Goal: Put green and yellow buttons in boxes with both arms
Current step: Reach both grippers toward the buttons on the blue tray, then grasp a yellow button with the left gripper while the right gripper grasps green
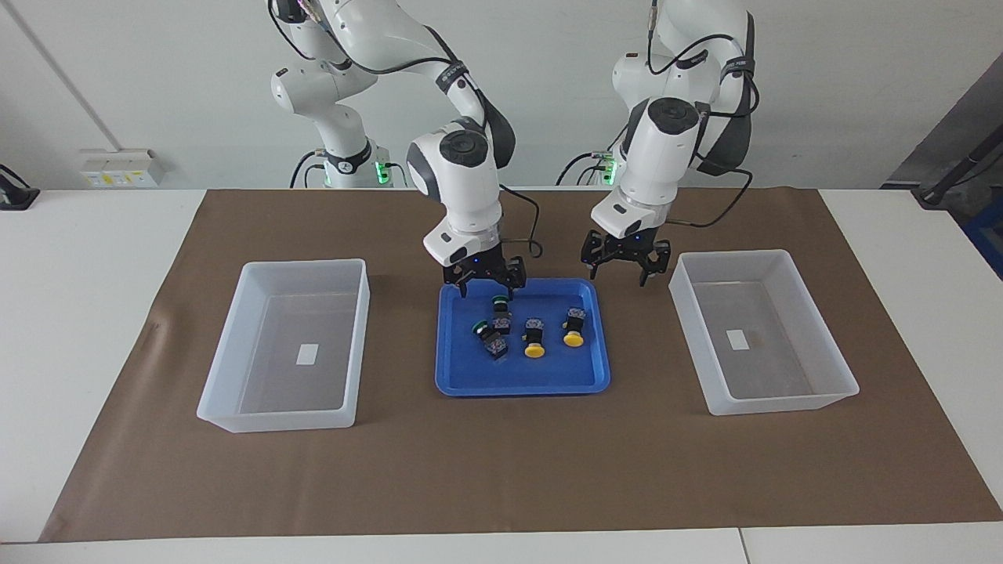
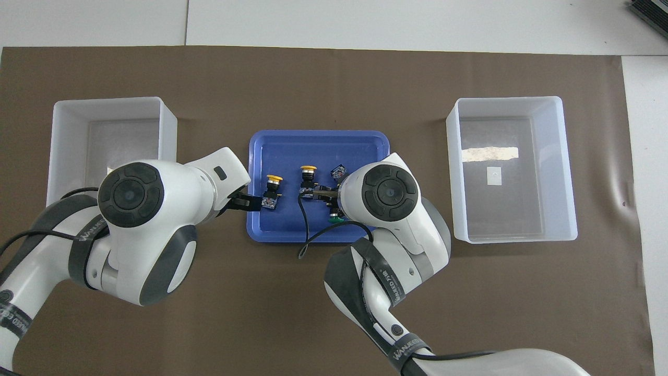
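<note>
All four buttons lie on their sides in the blue tray (image 1: 470, 380) at mid-table — yellow pair (image 1: 554, 335) caps pointing away from the robots, green pair (image 1: 494, 323) caps toward them, one slanted. Both boxes (image 1: 286, 345) are empty. Right pincer (image 1: 487, 288) hangs over the tray's middle, left pincer (image 1: 625, 268) over its corner — both wide open, holding nothing.

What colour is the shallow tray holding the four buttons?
Blue tray; clearest in the facing view.

The white bench (image 1: 94, 258) carries a brown paper mat (image 1: 501, 470). On the mat lie a shallow blue plastic tray (image 1: 447, 376) at the middle and two translucent white rectangular bins (image 1: 227, 368) (image 1: 823, 352), one toward each arm's end.
</note>
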Controlling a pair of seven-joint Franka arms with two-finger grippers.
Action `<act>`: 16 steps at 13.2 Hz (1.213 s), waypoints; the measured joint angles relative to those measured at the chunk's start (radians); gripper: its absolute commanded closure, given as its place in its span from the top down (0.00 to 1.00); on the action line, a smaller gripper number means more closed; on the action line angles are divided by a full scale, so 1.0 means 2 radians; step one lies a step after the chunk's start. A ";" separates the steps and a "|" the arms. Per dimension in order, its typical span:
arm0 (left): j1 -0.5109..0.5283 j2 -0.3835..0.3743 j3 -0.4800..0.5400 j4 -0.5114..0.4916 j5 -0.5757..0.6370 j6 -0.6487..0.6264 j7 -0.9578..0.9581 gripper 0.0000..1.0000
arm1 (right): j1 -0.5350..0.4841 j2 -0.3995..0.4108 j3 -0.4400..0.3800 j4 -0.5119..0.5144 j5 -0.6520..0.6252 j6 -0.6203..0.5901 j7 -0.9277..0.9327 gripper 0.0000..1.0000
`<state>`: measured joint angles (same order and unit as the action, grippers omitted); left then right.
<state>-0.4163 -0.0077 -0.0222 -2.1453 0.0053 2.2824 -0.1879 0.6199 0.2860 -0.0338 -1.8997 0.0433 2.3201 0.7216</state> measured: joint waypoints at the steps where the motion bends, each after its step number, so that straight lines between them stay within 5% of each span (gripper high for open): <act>1: -0.001 0.000 0.000 -0.007 0.000 0.010 0.000 0.94 | 0.005 0.000 0.000 -0.013 0.000 0.014 -0.006 1.00; 8: -0.011 0.021 0.000 -0.018 0.000 0.093 -0.001 0.84 | 0.029 0.024 0.000 -0.055 0.000 0.081 -0.032 1.00; 9: -0.013 0.032 0.000 -0.018 0.000 0.100 -0.001 0.84 | 0.031 0.030 0.000 -0.057 0.000 0.088 -0.033 0.76; 11: -0.018 0.057 0.000 -0.017 0.000 0.123 -0.001 0.83 | 0.037 0.038 0.000 -0.057 0.000 0.090 -0.034 0.01; 16: -0.040 0.100 0.000 -0.017 0.000 0.162 -0.021 0.80 | 0.029 0.028 -0.002 -0.048 0.000 0.065 -0.036 0.00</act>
<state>-0.4960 0.1929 -0.0222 -2.1790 0.0053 2.6069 -0.2298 0.6785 0.3429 -0.0376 -1.9950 0.0423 2.4508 0.6506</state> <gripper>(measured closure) 0.172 0.586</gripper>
